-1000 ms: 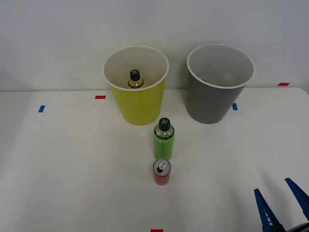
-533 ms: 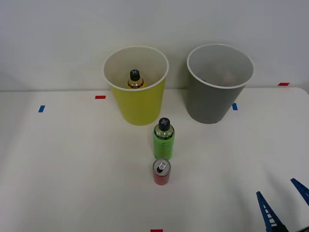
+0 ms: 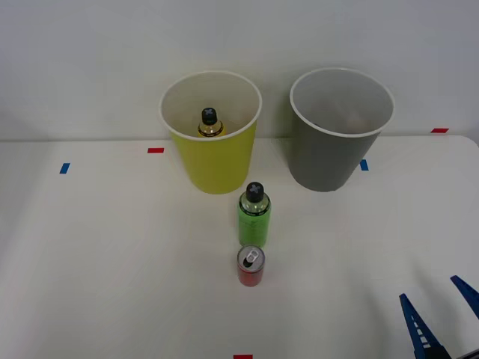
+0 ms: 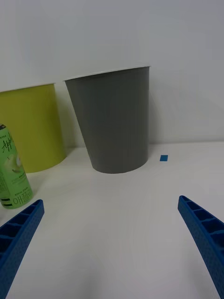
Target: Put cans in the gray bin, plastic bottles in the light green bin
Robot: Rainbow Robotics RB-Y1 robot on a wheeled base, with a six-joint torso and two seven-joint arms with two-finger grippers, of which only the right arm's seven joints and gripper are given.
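Two bins stand on the tabletop (image 3: 90, 254): the light green bin (image 3: 215, 161) holds one yellow-labelled bottle (image 3: 209, 123), beside the gray bin (image 3: 333, 153). One green-labelled bottle (image 3: 254, 217) and one red can (image 3: 251, 266) stand before them. The right gripper (image 3: 441, 318) hangs wide, empty.

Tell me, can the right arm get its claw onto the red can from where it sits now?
Probably yes. The right claw is open and empty at the table's near right, and the bare table lies between it and the red can. The green-label bottle stands just behind the can, so a side approach looks safest.
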